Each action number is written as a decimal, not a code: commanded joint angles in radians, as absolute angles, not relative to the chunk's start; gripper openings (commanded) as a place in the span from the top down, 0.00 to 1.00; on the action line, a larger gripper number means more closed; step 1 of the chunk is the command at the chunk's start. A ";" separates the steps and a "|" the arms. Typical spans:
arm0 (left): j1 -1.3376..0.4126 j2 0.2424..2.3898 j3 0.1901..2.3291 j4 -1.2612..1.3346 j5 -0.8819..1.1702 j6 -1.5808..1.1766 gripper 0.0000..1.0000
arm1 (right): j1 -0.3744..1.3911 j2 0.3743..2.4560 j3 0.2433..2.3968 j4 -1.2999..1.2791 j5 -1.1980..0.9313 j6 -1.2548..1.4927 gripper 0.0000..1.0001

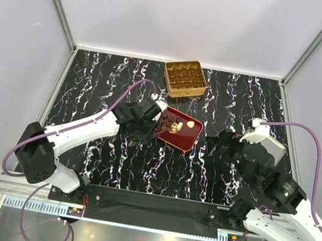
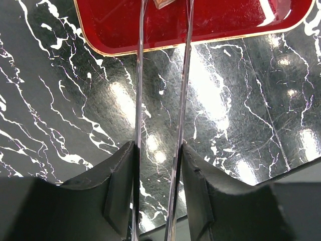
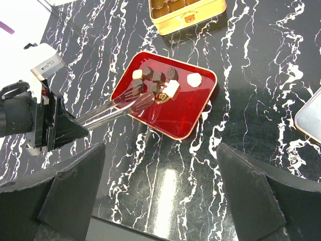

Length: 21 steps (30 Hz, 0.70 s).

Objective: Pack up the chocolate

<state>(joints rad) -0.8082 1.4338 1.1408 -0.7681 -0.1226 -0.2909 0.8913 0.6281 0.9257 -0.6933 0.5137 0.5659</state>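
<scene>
Several small chocolates [image 3: 158, 83], dark brown, tan and cream, lie at the far end of a glossy red tray [image 3: 185, 113] in the middle of the table [image 1: 183, 138]. My left gripper [image 1: 149, 118] is shut on a pair of metal tongs [image 3: 115, 108]. The tong tips reach over the tray among the chocolates. In the left wrist view the tong arms [image 2: 183, 100] run between my fingers [image 2: 158, 165] to the tray [image 2: 215, 20], with a tan piece [image 2: 163, 3] at the top edge. My right gripper [image 3: 160, 201] is open and empty, near the tray's right side.
A square gold tin [image 1: 184, 79] with divided brown cells, still empty, stands behind the tray, also in the right wrist view [image 3: 188, 12]. A flat grey sheet [image 3: 311, 118] lies at the right edge. The table is black marble, with white walls around.
</scene>
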 commanded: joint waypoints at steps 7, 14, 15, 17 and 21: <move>-0.811 1.407 1.149 -0.761 -0.110 -0.287 0.61 | 0.899 0.617 0.934 -0.673 0.537 0.575 0.00; -0.811 1.378 1.192 -0.811 -0.106 -0.304 0.63 | 0.900 0.606 0.934 -0.678 0.535 0.580 0.00; -0.811 1.373 1.206 -0.819 -0.101 -0.305 0.63 | 0.899 0.603 0.934 -0.683 0.535 0.583 0.00; -0.811 1.367 1.218 -0.837 -0.098 -0.311 0.63 | 0.899 0.600 0.933 -0.681 0.537 0.583 0.00; -0.813 1.350 1.271 -0.862 -0.089 -0.322 0.63 | 0.900 0.597 0.933 -0.681 0.532 0.586 0.00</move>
